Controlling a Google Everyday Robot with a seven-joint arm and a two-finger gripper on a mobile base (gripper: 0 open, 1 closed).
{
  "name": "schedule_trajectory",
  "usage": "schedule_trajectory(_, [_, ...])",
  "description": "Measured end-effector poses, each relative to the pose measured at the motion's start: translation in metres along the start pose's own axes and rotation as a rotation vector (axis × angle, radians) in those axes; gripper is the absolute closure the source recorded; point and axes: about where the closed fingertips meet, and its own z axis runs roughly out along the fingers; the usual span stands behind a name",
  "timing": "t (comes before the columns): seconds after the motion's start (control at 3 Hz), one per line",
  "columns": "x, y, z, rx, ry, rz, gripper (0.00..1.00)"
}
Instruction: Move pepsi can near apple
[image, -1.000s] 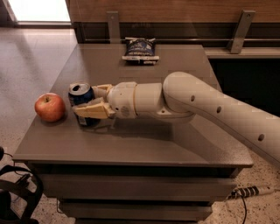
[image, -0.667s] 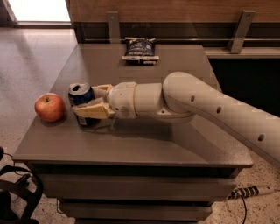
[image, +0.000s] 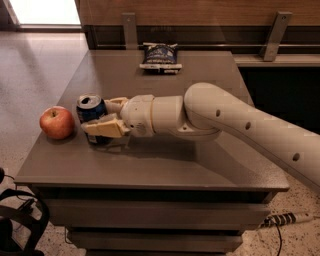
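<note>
While opening around the pepsi can (image: 90, 109), one finger before it and one behind, held the gripper (image: 95, 115) low over the table (image: 165, 165). Had the can upright on it, just beside the apple (image: 57, 122), narrow gap between. Judged placement good: called for an even spreading of fingers, then a straight retreat along the arm's line, tipping nothing, nudging nothing.

Pepsi can (image: 91, 111) between opening fingers beside apple (image: 57, 122)

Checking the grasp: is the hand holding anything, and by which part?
The hand, beside the apple, is releasing the pepsi can, which it held by its side wall, mid-height.
</note>
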Motion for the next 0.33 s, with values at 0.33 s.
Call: schedule_trajectory(0.33, [-0.0007,0.0014,0.0015,-0.003,0.0,-0.001,0.0])
